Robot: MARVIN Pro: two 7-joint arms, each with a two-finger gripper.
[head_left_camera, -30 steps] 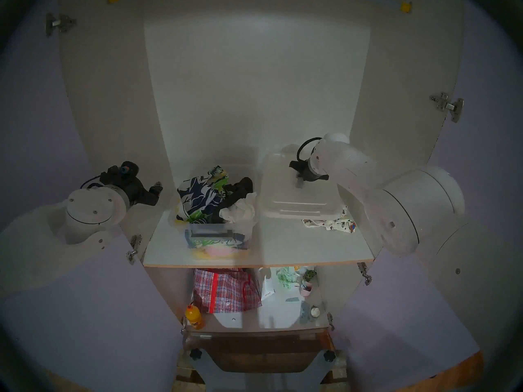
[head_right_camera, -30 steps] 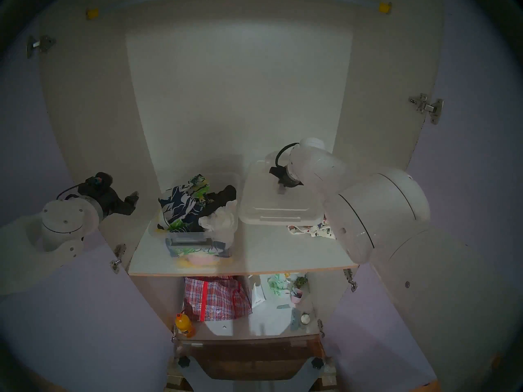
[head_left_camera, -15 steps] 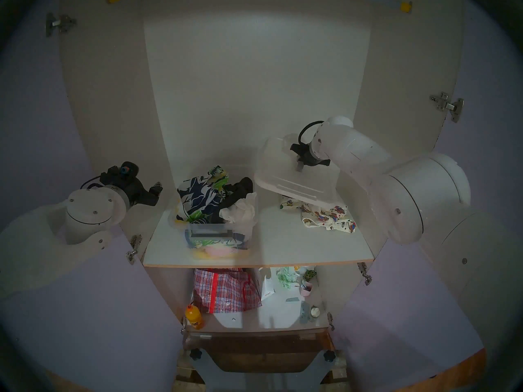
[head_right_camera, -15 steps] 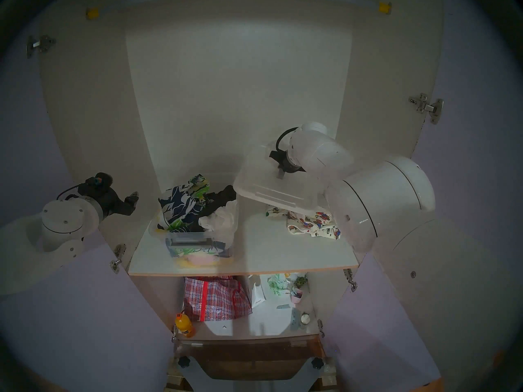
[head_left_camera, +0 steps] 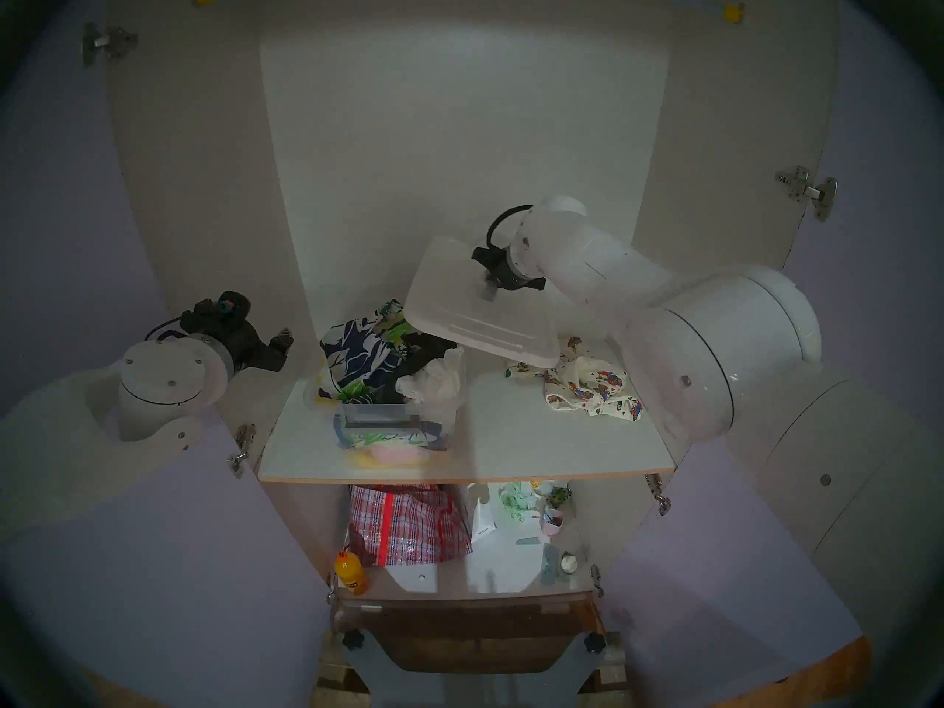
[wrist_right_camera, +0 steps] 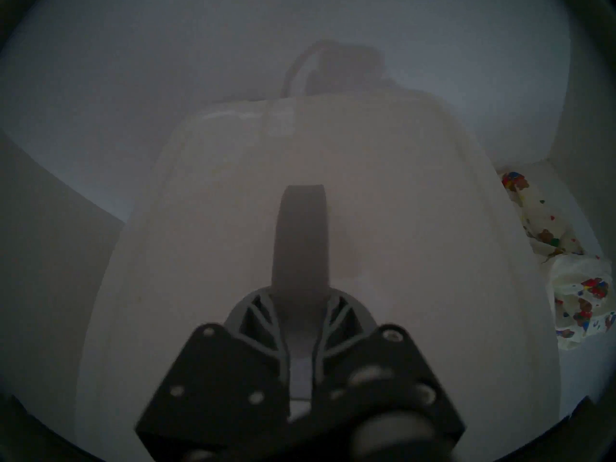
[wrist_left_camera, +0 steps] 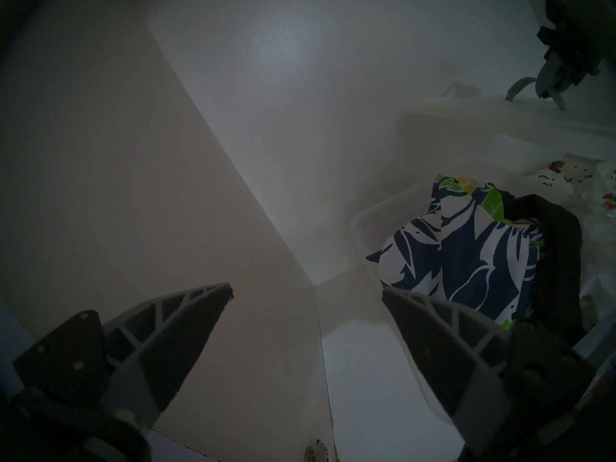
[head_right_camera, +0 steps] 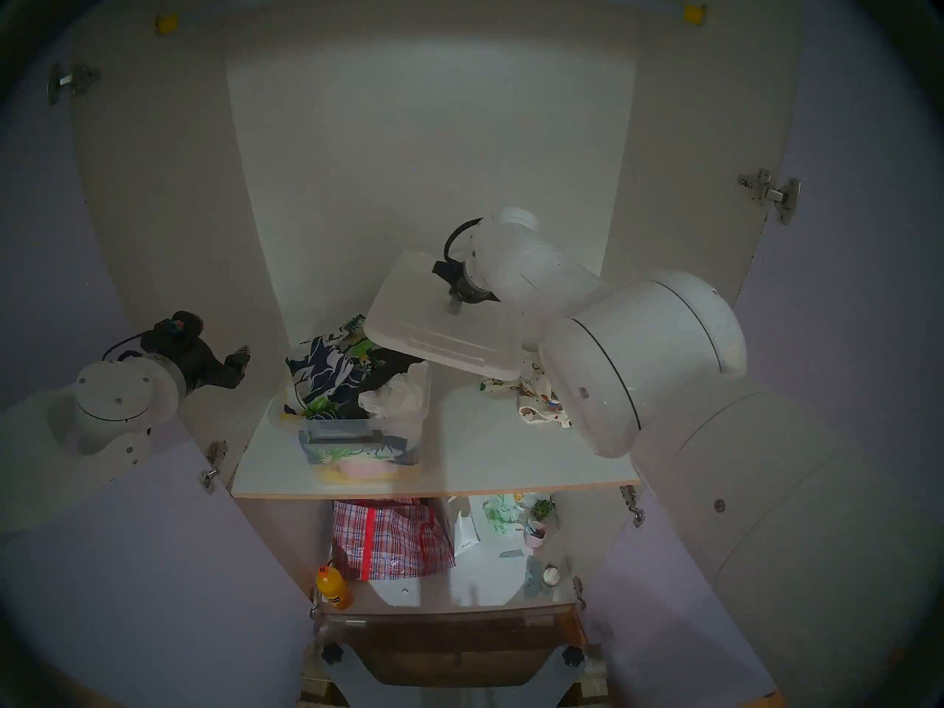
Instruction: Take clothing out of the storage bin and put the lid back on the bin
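Observation:
The white lid (head_left_camera: 459, 303) (head_right_camera: 424, 318) hangs tilted in the air, its left end over the back right corner of the storage bin (head_left_camera: 388, 416) (head_right_camera: 352, 428). My right gripper (head_left_camera: 489, 292) (wrist_right_camera: 301, 294) is shut on the lid's grey strap handle (wrist_right_camera: 301, 234). The clear bin stands on the upper shelf, heaped with a navy leaf-print cloth (head_left_camera: 357, 359), a black cloth and a white cloth (head_left_camera: 434, 380). The cream cartoon-print clothing (head_left_camera: 592, 385) (head_right_camera: 536, 400) (wrist_right_camera: 566, 284) lies crumpled on the shelf, right of the bin. My left gripper (head_left_camera: 283, 339) (wrist_left_camera: 306, 293) stays open and empty by the cabinet's left wall.
The upper shelf's front edge (head_left_camera: 459, 474) runs below the bin. On the lower shelf are a red plaid bag (head_left_camera: 408, 523), an orange bottle (head_left_camera: 350, 571) and several small items (head_left_camera: 551, 518). Both cabinet doors stand open at the sides.
My right gripper has lifted the lid off the shelf and carried it up and left towards the bin, tilting it. The clothing it half covered now shows. The left arm has not moved.

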